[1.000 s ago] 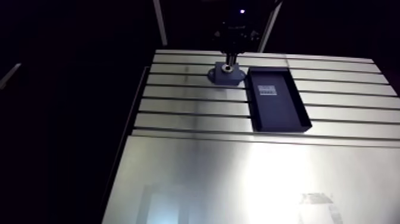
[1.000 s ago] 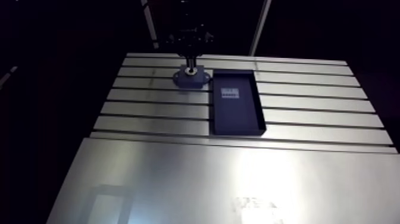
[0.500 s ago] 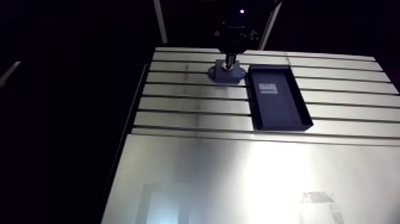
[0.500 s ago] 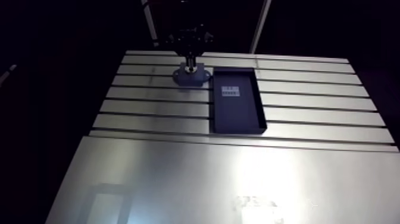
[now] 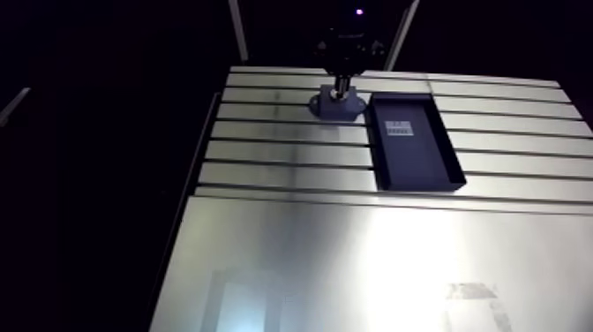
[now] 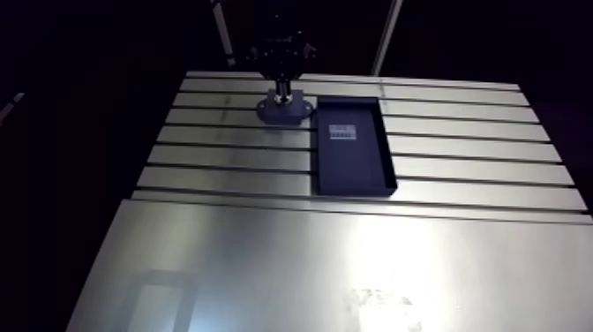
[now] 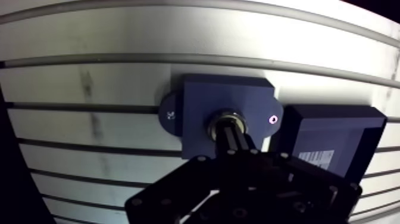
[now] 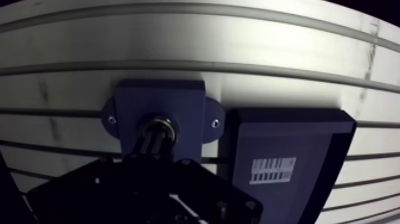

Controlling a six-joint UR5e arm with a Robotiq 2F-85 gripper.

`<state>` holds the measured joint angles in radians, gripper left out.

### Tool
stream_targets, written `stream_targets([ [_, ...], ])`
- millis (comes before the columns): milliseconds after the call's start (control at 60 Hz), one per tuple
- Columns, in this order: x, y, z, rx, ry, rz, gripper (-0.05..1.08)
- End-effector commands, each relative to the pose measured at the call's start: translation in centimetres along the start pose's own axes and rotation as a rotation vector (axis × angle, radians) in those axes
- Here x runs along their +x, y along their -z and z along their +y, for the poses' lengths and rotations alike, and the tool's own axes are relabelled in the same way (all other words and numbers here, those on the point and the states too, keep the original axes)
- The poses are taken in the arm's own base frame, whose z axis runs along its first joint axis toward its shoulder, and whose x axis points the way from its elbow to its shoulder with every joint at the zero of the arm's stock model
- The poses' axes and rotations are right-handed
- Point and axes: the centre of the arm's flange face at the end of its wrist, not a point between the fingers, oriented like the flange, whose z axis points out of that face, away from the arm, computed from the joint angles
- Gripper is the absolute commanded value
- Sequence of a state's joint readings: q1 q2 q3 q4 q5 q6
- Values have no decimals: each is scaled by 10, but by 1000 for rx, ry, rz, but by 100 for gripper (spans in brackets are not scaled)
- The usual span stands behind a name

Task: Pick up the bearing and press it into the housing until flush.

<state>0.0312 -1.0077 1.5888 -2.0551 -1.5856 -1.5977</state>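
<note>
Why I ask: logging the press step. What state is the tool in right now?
Tool: closed, its tips on the bearing in the housing; whether it grips it cannot be told.

The gripper (image 5: 340, 90) is seen at the upper centre of the arm view, hung straight down below the dark wrist (image 5: 349, 49). In the wrist view its fingers (image 7: 237, 143) are drawn together into one narrow stem.

place: workshop bench | evidence: slotted aluminium table (image 5: 291, 154); black tray (image 5: 419, 166)
</note>
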Motion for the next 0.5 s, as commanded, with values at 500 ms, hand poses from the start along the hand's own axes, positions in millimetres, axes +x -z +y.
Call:
stream_targets([
  [500,3,-6,-3,-3,7,-7,108],
])
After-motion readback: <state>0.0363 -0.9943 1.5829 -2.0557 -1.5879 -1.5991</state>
